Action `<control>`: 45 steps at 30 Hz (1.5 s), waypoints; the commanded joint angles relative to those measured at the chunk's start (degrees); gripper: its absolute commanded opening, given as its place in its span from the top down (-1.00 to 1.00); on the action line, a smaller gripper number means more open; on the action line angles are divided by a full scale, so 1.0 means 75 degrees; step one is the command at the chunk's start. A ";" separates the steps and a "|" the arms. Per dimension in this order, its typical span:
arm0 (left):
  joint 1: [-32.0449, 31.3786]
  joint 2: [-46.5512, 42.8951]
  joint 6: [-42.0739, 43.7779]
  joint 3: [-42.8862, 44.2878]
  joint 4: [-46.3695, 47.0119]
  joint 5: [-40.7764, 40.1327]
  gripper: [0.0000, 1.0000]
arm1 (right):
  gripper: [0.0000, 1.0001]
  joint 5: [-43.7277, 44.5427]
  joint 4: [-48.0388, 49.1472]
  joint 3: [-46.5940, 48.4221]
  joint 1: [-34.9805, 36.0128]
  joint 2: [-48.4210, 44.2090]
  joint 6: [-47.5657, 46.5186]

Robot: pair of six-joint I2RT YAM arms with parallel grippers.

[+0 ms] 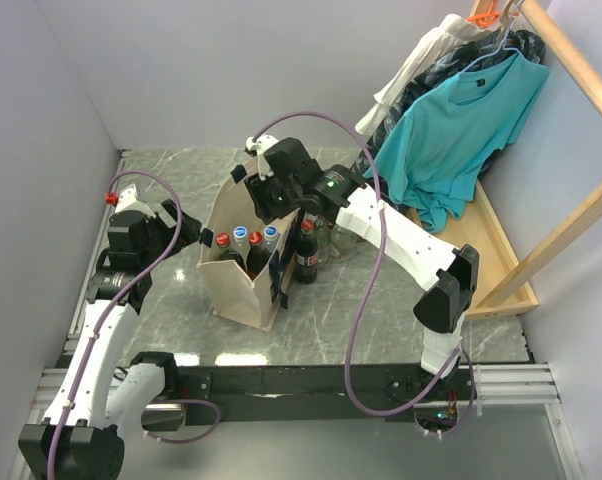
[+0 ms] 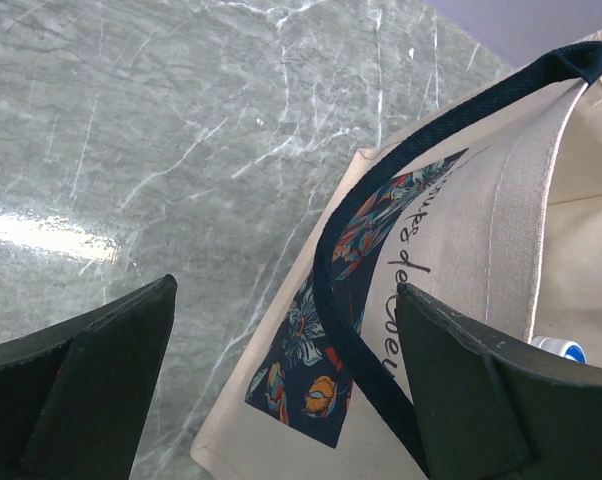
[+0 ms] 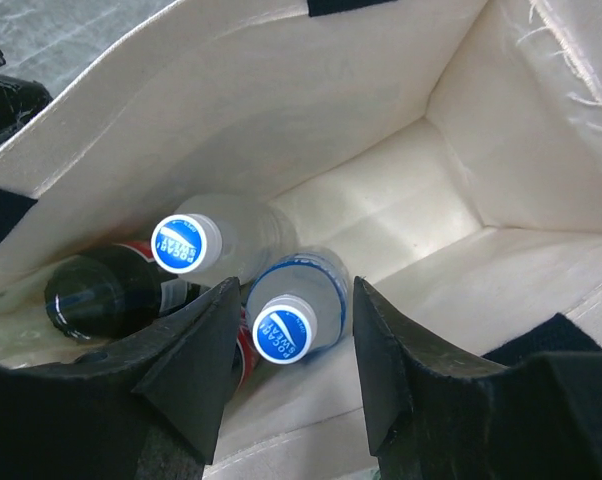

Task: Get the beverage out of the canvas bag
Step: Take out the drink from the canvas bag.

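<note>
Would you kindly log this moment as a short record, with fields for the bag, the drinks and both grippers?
bag: canvas bag upright on the table, mouth open
inside bag: near blue-capped bottle, far blue-capped bottle, two dark cola bottles
outside bag: red-capped cola bottle standing just right of the bag
right gripper: open, over the bag's mouth, jaws apart above the near blue-capped bottle, holding nothing
left gripper: open wide, at the bag's printed side, holding nothing
background: teal shirt on a hanger
</note>
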 commanded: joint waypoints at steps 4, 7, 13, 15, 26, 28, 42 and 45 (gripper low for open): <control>0.0026 -0.0094 0.0080 0.0226 0.0214 0.0067 -0.93 | -0.15 -0.0089 0.0043 -0.0329 -0.0046 -0.0094 0.0146; 0.0026 -0.0094 0.0092 0.0191 0.0226 0.0067 -0.93 | -0.30 -0.0089 0.0032 -0.0388 -0.0058 -0.0082 0.0170; 0.0026 -0.0106 0.0092 0.0191 0.0226 0.0056 -0.93 | -0.30 -0.0089 0.0125 -0.0505 -0.0081 -0.0035 0.0182; 0.0014 -0.0094 0.0080 0.0191 0.0226 0.0067 -0.93 | -0.30 -0.0089 0.0102 -0.0447 -0.0093 0.0035 0.0181; 0.0026 -0.0106 0.0104 0.0179 0.0214 0.0032 -0.93 | -0.29 -0.0312 -0.0132 -0.0341 -0.0163 0.0387 0.0287; 0.0026 -0.0117 0.0092 0.0168 0.0202 0.0020 -0.93 | -0.29 -0.0311 -0.0086 -0.0411 -0.0151 0.0352 0.0322; 0.0026 -0.0047 0.0057 0.0144 0.0261 0.0102 -0.93 | -0.25 -0.0358 -0.0414 -0.0563 -0.0198 0.0363 0.0416; 0.0026 -0.0070 0.0080 0.0133 0.0249 0.0091 -0.93 | -0.24 -0.0405 -0.0495 -0.0470 -0.0198 0.0422 0.0416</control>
